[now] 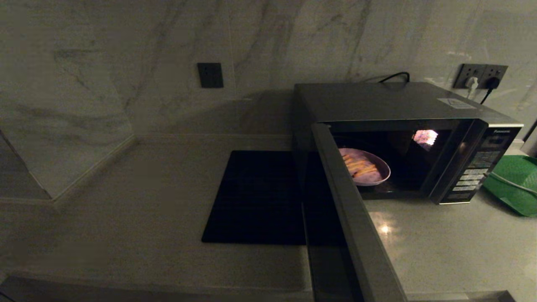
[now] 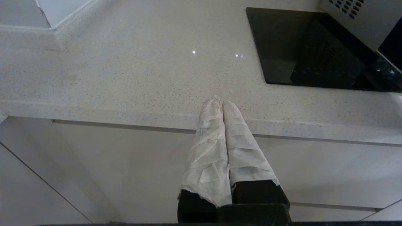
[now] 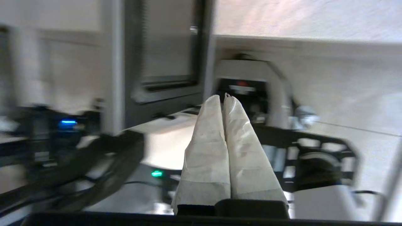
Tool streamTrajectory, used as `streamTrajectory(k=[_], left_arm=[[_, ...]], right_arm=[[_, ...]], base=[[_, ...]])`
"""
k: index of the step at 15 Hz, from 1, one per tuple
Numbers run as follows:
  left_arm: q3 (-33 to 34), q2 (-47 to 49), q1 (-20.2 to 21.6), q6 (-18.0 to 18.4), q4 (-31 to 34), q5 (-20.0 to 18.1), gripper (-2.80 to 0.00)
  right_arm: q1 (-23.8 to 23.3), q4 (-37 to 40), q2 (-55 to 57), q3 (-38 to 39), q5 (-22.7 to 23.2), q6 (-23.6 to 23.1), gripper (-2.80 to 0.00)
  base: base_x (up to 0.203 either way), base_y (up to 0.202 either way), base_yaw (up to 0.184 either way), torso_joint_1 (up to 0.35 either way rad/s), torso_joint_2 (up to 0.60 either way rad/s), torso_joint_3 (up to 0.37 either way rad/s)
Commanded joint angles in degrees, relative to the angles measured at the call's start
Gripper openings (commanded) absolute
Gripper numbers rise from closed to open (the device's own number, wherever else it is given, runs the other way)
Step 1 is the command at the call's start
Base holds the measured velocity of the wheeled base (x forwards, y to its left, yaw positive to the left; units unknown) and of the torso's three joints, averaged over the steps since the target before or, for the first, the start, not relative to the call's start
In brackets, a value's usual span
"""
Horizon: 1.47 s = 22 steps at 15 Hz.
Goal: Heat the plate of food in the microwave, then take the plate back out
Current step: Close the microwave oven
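The microwave [image 1: 402, 98] stands on the counter at the right with its door [image 1: 356, 226] swung wide open toward me. Inside, toward the cavity's left, lies the lilac plate of food [image 1: 376, 178] with orange sticks on it. Neither arm shows in the head view. My left gripper [image 2: 222, 102] hangs shut and empty over the counter's front edge, left of the microwave's casing [image 2: 355, 18]. My right gripper [image 3: 223, 97] is shut with nothing in it; its view is blurred and shows a grey framed panel [image 3: 166, 62] and parts of my own body beyond the fingertips.
A flat black mat [image 1: 256, 197] lies on the counter left of the microwave, partly behind the open door. A green mesh tray [image 1: 514, 182] sits at the far right. A wall socket [image 1: 480, 75] with plugs is behind the microwave.
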Motion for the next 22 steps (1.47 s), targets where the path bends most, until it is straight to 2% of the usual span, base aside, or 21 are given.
streamTrajectory(k=[1,3,4,6,8,10,14,17,19,22], left_arm=[[0.01,0.0,0.0,-0.05,0.0,0.03,-2.8],[0.01,0.0,0.0,-0.05,0.0,0.03,-2.8],[0.01,0.0,0.0,-0.05,0.0,0.03,-2.8],[0.01,0.0,0.0,-0.05,0.0,0.03,-2.8],[0.01,0.0,0.0,-0.05,0.0,0.03,-2.8],[0.01,0.0,0.0,-0.05,0.0,0.03,-2.8],[0.01,0.0,0.0,-0.05,0.0,0.03,-2.8],[0.01,0.0,0.0,-0.05,0.0,0.03,-2.8],[0.01,0.0,0.0,-0.05,0.0,0.03,-2.8],[0.01,0.0,0.0,-0.05,0.0,0.03,-2.8]], right_arm=[[6.44,0.46,3.77,-0.1,-5.61,0.25,-2.8],[12.24,-1.03,5.03,-0.14,-11.49,0.22,-2.8],[15.0,-4.32,5.46,-0.18,-13.1,0.25,-2.8],[19.12,-10.84,7.15,-0.21,-14.56,0.26,-2.8],[22.36,-13.8,9.1,-0.21,-16.33,0.27,-2.8],[26.39,-17.72,10.62,-0.06,-23.01,0.34,-2.8],[36.9,-23.63,13.04,1.27,-32.89,2.23,-2.8],[43.53,-31.1,14.75,6.4,-43.31,3.46,-2.8],[46.95,-32.21,15.75,7.36,-45.4,3.49,-2.8],[49.36,-32.25,16.03,11.37,-45.38,4.08,-2.8]], base=[[0.0,0.0,0.0,0.0,0.0,0.0],[0.0,0.0,0.0,0.0,0.0,0.0],[0.0,0.0,0.0,0.0,0.0,0.0],[0.0,0.0,0.0,0.0,0.0,0.0],[0.0,0.0,0.0,0.0,0.0,0.0],[0.0,0.0,0.0,0.0,0.0,0.0],[0.0,0.0,0.0,0.0,0.0,0.0],[0.0,0.0,0.0,0.0,0.0,0.0],[0.0,0.0,0.0,0.0,0.0,0.0],[0.0,0.0,0.0,0.0,0.0,0.0]])
